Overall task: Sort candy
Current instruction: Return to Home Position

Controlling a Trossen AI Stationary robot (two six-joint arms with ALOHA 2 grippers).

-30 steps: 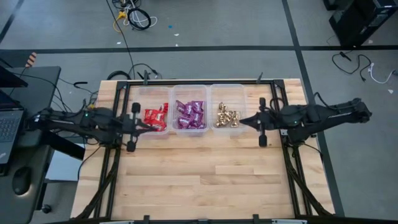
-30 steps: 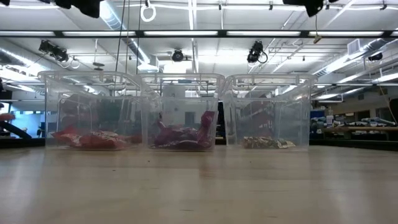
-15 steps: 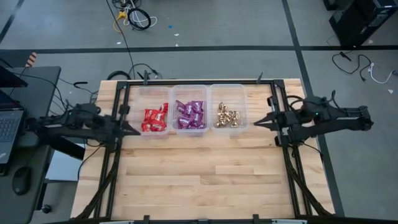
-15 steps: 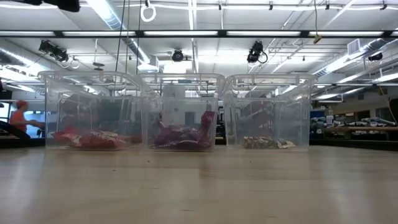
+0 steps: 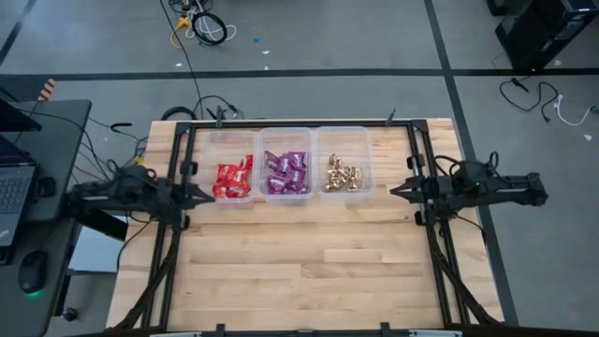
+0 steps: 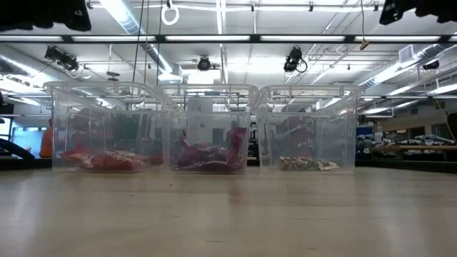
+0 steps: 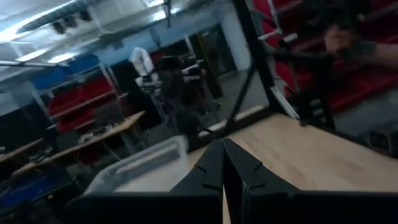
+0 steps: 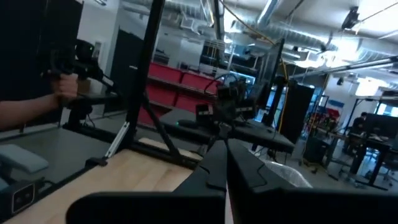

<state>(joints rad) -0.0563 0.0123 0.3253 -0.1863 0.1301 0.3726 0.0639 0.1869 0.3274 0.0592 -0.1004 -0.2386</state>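
Three clear bins stand side by side at the far middle of the table. The left bin holds red candy packets (image 5: 234, 178) (image 6: 100, 158), the middle bin purple packets (image 5: 286, 173) (image 6: 211, 153), and the right bin gold pieces (image 5: 344, 175) (image 6: 307, 163). My left gripper (image 5: 208, 196) (image 7: 222, 146) is shut and holds nothing; it hovers just left of the red bin, pointing at it almost level. My right gripper (image 5: 393, 190) (image 8: 225, 146) is also shut and holds nothing, a little right of the gold bin and pointing toward it.
Black frame rails (image 5: 178, 215) (image 5: 432, 225) run along the table's left and right sides under the arms. Bare wood (image 5: 299, 271) fills the near half of the table. A person's hand on a handle (image 8: 62, 87) shows beyond the table, and a desk with a laptop (image 5: 14, 187) stands to its left.
Both arms have drawn back from the bins, the left toward the table's left edge and the right toward its right edge, folding in. Each gripper has rolled somewhat, staying nearly level. Both have stayed shut. The candy lies as before.
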